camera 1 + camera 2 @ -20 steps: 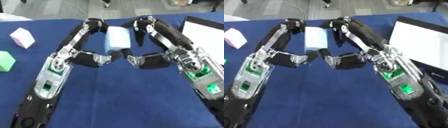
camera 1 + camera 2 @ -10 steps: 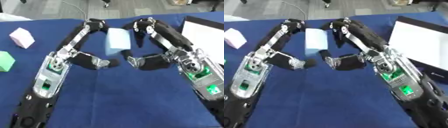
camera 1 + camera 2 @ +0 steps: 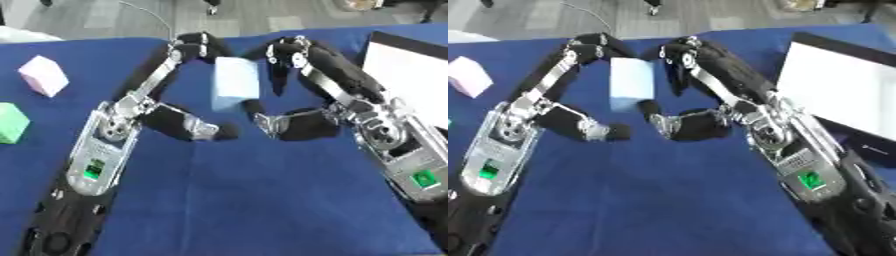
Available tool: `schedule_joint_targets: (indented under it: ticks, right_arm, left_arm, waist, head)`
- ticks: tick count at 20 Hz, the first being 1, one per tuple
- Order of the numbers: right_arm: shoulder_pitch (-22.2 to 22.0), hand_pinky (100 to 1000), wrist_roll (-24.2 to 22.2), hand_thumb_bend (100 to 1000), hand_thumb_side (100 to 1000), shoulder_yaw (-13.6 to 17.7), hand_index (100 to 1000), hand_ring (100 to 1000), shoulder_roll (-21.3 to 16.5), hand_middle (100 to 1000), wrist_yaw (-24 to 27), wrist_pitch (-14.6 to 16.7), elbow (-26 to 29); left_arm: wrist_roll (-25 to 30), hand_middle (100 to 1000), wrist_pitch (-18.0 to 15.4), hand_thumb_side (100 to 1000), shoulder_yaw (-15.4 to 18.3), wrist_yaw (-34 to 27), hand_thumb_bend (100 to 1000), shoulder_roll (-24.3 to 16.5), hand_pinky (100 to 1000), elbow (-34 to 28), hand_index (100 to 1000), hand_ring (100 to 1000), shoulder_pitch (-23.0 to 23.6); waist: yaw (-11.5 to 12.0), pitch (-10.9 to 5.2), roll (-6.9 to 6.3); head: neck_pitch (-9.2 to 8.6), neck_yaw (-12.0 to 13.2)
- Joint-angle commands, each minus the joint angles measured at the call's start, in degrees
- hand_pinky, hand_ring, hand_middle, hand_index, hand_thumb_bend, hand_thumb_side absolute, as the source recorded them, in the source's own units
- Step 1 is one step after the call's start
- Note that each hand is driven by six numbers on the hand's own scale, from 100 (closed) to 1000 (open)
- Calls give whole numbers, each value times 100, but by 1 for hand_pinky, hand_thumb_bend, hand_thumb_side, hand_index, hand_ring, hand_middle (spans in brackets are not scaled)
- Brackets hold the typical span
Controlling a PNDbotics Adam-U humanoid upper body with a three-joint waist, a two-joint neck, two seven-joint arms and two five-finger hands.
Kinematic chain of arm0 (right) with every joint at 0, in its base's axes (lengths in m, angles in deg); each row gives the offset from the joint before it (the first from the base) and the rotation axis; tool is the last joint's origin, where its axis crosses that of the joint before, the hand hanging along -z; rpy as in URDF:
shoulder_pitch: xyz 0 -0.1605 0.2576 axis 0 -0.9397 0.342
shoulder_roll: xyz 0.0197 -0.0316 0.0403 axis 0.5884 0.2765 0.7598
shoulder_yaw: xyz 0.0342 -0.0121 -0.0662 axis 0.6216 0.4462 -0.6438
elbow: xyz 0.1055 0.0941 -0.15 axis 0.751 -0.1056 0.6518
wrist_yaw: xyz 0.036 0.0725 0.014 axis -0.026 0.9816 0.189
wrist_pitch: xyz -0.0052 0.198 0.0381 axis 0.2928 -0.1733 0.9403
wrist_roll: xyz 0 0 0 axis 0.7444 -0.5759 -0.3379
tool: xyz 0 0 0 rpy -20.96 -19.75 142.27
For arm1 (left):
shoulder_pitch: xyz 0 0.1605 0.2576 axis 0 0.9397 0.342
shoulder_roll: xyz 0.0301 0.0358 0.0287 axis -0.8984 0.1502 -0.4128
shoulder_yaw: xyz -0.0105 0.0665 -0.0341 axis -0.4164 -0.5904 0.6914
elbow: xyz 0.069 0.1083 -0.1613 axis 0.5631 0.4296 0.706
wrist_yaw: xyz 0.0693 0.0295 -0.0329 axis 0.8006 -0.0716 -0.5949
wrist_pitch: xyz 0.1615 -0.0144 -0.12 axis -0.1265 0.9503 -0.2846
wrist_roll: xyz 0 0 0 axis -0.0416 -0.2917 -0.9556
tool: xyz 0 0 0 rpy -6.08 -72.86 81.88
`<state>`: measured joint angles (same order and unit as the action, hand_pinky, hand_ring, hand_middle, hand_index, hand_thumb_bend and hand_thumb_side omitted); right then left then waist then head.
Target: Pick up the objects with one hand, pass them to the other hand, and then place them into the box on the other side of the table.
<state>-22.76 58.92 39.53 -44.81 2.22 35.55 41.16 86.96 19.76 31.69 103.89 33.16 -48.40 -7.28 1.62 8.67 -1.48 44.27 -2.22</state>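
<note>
Nearest the camera, both forearms rise from the lower corners over the blue table cloth (image 3: 262,200), their silver wrist housings showing small green lights. The left hand (image 3: 153,107) comes up from the left with its thumb (image 3: 206,131) curled inward and free of anything, while its fingertips (image 3: 194,42) bend over toward the top left corner of the light blue block (image 3: 234,87); whether they touch it cannot be told. The right hand (image 3: 328,100) mirrors it from the right: its thumb tip (image 3: 261,121) sits just beside the block's lower right corner and its curled fingers (image 3: 284,52) close in on the upper right edge, so the block appears pinched in this hand, upright and raised between the two hands at the centre of the table. To the left, well apart from the hands, a green cube (image 3: 10,122) lies at the view's edge and a pink cube (image 3: 44,75) rests farther back. On the right, the white box (image 3: 837,90) with a dark rim stands beside the right arm. Beyond the table's far edge lies grey floor (image 3: 122,15).
</note>
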Motion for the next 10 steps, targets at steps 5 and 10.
schedule_joint_targets:
  ticks: [5, 10]
  right_arm:
    - [104, 436, 9, 100, 274, 211, 417, 825, -15, 308, 111, 122, 90]
    - [76, 433, -38, 100, 273, 197, 416, 827, -4, 311, 171, 185, 90]
  left_arm:
    - [-655, 690, 229, 519, -69, 156, 783, 14, 741, 167, 801, 686, -79]
    - [-952, 696, 349, 520, -56, 69, 782, 53, 739, 242, 805, 690, -82]
  waist:
    - [-14, 39, 85]
    - [-21, 30, 91]
  head:
    - [-15, -23]
    - [-15, -37]
